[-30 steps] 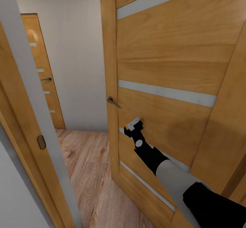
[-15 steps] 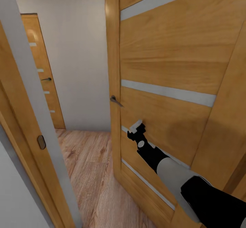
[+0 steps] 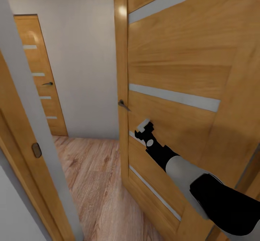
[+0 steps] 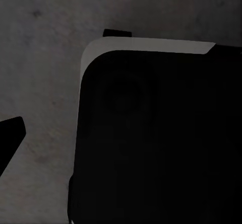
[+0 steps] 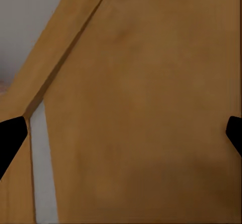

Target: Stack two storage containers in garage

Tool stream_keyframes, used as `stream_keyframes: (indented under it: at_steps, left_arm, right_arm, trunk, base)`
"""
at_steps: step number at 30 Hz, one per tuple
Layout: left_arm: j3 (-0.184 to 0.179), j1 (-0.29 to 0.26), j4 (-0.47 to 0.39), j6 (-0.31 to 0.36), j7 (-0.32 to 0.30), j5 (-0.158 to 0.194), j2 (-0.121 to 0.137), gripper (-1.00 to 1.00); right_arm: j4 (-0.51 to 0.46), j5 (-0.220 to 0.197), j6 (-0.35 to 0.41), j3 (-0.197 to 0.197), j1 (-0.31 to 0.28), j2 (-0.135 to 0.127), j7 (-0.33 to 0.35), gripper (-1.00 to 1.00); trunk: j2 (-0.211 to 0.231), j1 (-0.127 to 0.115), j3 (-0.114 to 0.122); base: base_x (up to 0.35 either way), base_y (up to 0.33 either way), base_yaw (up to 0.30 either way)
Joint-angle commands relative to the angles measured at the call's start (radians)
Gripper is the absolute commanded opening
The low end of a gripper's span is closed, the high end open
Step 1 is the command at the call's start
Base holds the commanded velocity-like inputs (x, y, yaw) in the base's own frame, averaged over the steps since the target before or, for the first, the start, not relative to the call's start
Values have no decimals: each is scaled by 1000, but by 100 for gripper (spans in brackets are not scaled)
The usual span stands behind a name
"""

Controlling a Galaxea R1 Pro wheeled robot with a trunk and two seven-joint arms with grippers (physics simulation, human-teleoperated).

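The two storage containers are out of view. My right gripper (image 3: pixel 145 128) is stretched forward with its tips against the face of a slatted light-wood door (image 3: pixel 173 64), just below the door's lever handle (image 3: pixel 124 105). In the right wrist view the two fingertips (image 5: pixel 10 141) stand wide apart at the picture's edges, open, with only the door's wood and a pale slat between them. In the left wrist view one fingertip (image 4: pixel 10 136) shows beside my own dark body (image 4: pixel 151 133), over dark grey mottled floor (image 4: pixel 45 73), holding nothing.
The door stands partly open on a narrow hallway with light wood-plank floor (image 3: pixel 94 176) and a white wall (image 3: pixel 86 60). A second slatted wood door (image 3: pixel 41 78) is shut at the far left. A wooden door frame (image 3: pixel 32 136) stands close on my left.
The whole view has shifted slightly. The door's edge sits a little further right than before, and my right gripper has stayed against the door's face.
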Motion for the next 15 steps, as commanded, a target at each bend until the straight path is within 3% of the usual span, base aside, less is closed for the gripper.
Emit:
stream_keyframes:
  at_steps: [1,11,15]
  left_arm:
    - [0,0,-1,-2,0,9,0,100]
    - [-1,0,-1,-2,0,9,0,100]
    - [-1,0,-1,-2,0,9,0,100]
  right_arm:
    - [3,9,-5,-10,-1,0,-10,100]
    - [-17,16,-16,-8,-2,0,-19,100]
    - [-15,-1,-47,-17,-2,0,-25,100]
  trunk:
    - [0,0,-1]
    - [0,0,-1]
    - [0,0,-1]
  base:
    - [0,-64,0]
    - [0,-11,0]
    - [0,0,0]
